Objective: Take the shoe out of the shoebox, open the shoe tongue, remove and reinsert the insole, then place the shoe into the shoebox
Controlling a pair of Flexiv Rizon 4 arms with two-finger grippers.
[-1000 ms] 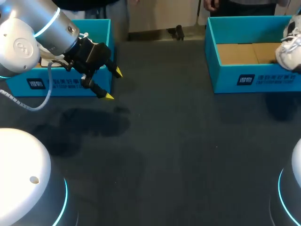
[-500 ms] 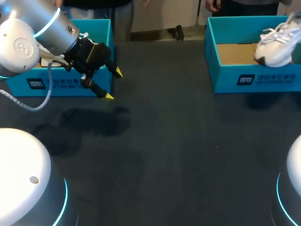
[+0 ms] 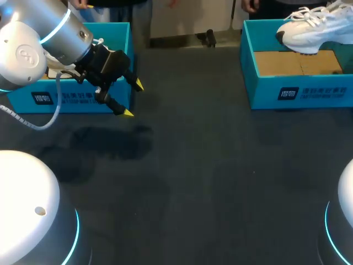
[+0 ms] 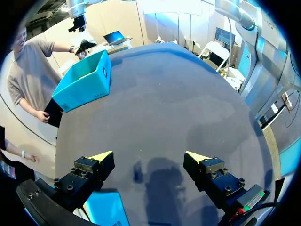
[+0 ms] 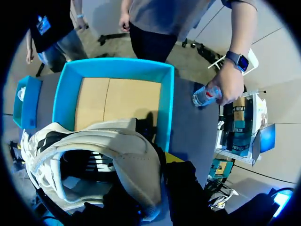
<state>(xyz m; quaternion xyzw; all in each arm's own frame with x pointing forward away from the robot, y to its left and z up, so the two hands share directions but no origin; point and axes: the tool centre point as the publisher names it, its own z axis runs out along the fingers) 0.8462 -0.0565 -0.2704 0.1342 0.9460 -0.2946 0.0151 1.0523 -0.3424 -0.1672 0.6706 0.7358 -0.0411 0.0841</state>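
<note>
A white sneaker [image 3: 314, 26] hangs in the air over the back of the right blue shoebox [image 3: 298, 83], whose brown cardboard floor is bare. In the right wrist view my right gripper [image 5: 162, 169] is shut on the sneaker [image 5: 94, 150] at its heel collar, one finger outside and the other hidden inside the shoe. The open shoebox [image 5: 113, 96] lies below it. My left gripper [image 3: 132, 98] stands open and holds nothing, just in front of the left blue box [image 3: 66, 99]. In its own wrist view the left gripper [image 4: 149, 157] hovers over dark table.
The left blue box [image 4: 106, 209] shows under one finger of the left gripper. The right shoebox [image 4: 84, 87] sits far across the dark table [image 3: 193, 176]. Both arm bases fill the near corners.
The sneaker has risen slightly above the right shoebox and swung toward the view's left, from tilted at the box's right edge to lying level above it. The left arm has not moved.
</note>
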